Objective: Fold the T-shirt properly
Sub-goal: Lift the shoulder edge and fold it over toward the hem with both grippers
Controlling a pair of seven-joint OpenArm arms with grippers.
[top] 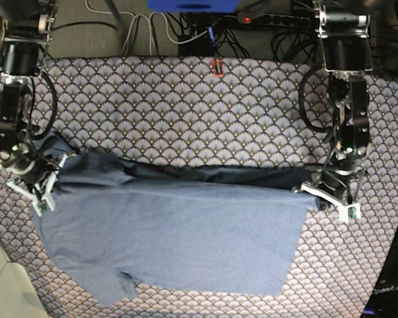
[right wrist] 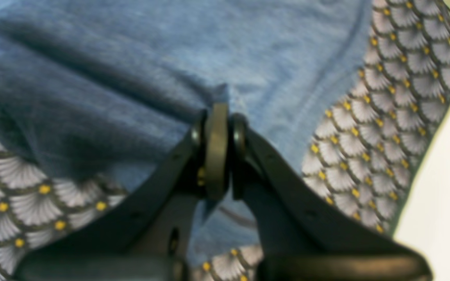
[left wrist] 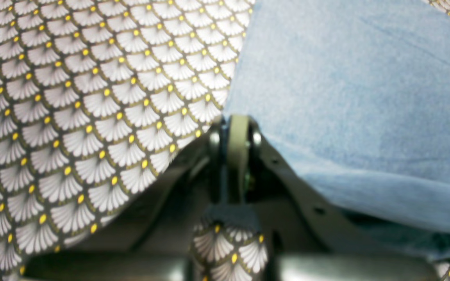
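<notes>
The T-shirt (top: 179,232) lies across the lower half of the base view, spread wide and partly doubled over, with a dark folded edge running along its top. It is blue and soft. A sleeve sticks out at the lower left, and no lettering shows.

The left gripper (top: 326,187) is at the right side of the base view, at the shirt's right corner. Its jaws are pressed together, and in the left wrist view the cloth edge (left wrist: 350,117) comes right up to the tips (left wrist: 236,128). It looks like it is pinching the shirt, but the picture is blurry, so I am not fully sure. The right gripper (top: 48,173) is at the left side of the base view. Its jaws are closed too, and in the right wrist view bunched cloth (right wrist: 131,70) is caught at the tips (right wrist: 217,121).

What could go wrong? The thin cloth may slip out of a pinch if an arm pulls too hard. If one arm moves faster than the other, the fold will come out crooked. The bunched cloth on the left could stay wrinkled.

The table cover (top: 186,106) has a fan pattern, grey and white with little yellow dots. Black cables (top: 152,30) and a power strip (top: 278,18) lie behind it at the top.
</notes>
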